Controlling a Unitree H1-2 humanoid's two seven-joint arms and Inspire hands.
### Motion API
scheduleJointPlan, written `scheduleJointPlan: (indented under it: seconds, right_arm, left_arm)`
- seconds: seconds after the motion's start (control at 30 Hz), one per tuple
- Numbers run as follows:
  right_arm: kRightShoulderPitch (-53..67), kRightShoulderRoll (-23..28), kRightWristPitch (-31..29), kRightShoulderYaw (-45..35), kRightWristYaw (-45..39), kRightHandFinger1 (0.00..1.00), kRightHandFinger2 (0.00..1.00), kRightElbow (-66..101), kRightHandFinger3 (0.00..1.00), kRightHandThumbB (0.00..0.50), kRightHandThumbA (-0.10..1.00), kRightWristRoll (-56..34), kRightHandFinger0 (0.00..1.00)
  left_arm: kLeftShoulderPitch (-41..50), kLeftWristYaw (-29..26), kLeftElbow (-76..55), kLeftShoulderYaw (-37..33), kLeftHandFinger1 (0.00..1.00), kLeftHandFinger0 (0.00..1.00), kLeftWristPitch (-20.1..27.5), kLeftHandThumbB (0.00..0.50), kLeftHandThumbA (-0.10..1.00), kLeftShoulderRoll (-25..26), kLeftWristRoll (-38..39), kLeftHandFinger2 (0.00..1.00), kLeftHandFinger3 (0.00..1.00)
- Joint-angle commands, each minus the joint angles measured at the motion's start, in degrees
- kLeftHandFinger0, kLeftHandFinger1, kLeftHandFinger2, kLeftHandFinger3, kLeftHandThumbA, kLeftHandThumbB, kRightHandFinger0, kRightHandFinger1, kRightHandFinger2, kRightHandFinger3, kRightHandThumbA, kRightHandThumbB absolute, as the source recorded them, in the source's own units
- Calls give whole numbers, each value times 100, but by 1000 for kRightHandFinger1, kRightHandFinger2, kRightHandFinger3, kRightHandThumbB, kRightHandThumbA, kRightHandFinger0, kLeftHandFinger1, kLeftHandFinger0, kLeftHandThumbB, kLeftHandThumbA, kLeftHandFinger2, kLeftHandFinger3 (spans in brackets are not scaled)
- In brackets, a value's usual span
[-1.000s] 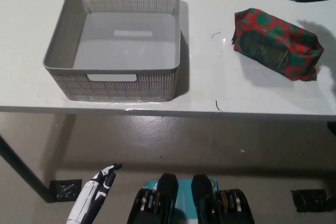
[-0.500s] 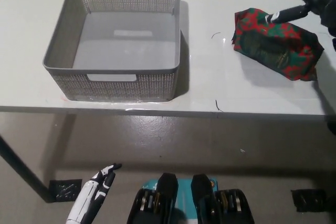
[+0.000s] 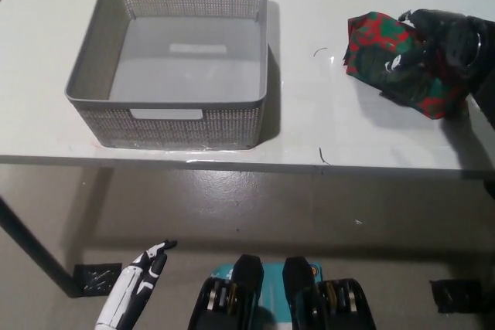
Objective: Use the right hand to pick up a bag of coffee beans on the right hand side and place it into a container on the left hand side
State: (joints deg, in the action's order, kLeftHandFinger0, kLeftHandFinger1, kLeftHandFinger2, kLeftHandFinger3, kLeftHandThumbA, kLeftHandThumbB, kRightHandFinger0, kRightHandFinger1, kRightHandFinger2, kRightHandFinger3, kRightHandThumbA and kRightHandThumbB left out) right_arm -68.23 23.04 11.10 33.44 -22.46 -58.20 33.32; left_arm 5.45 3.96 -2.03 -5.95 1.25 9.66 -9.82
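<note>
Settling the black right hand [image 3: 437, 40] onto the red-and-green patterned foil coffee bag [image 3: 402, 63], right of the grey perforated plastic basket [image 3: 174, 102].
Fingers curl over it, grip unclear; wrap fully before lifting. White left hand [image 3: 139, 287] hangs below, fingers unreadable.

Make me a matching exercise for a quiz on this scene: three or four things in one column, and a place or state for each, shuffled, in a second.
Things:
1. grey perforated plastic basket
2. red and green patterned coffee bag
3. black right hand
4. white left hand

Places or states:
A. hanging low, below the white table's edge
B. on top of the bag, at the table's right
C. lying on the table's right side, under a hand
D. standing on the table's left side, nothing inside

Pairs: 1-D, 2-C, 3-B, 4-A
</note>
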Motion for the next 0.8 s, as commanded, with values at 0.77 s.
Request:
scheduleJointPlan:
  seconds: [0.77]
  right_arm:
    - [896, -842, -1314, -155, 2132, 1000, 1000, -2036, 1000, 410, 550, 30, 992]
  left_arm:
    - [-255, 134, -121, 48, 1000, 1000, 336, 339, 1000, 156, 108, 1000, 1000]
